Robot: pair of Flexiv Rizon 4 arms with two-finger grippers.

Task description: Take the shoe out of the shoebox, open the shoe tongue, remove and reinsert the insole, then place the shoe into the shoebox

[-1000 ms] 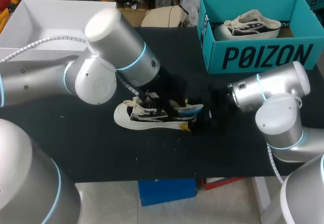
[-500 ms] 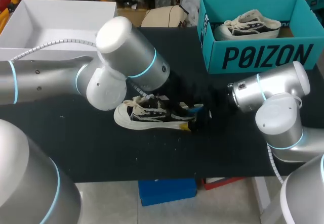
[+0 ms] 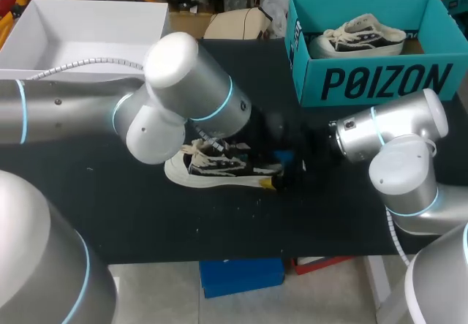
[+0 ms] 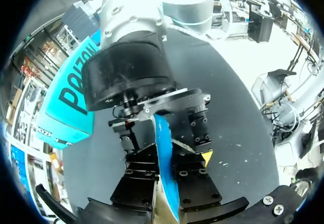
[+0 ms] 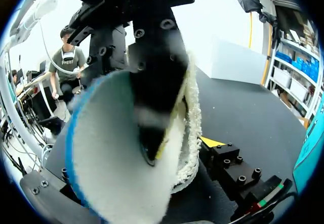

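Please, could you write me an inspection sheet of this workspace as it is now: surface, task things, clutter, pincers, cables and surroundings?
Surface: black table, small pale specks on it.
Job's things: shoe lying mid-table; blue-edged insole raised at its heel end; teal shoebox at far right, a second shoe inside.
Clutter: white open box at far left.
Pincers: left pincer shut on the insole; right pincer at the shoe's heel, grip hidden.
Cables: grey hose along the left arm.
Surroundings: nothing seen reaching over the table.
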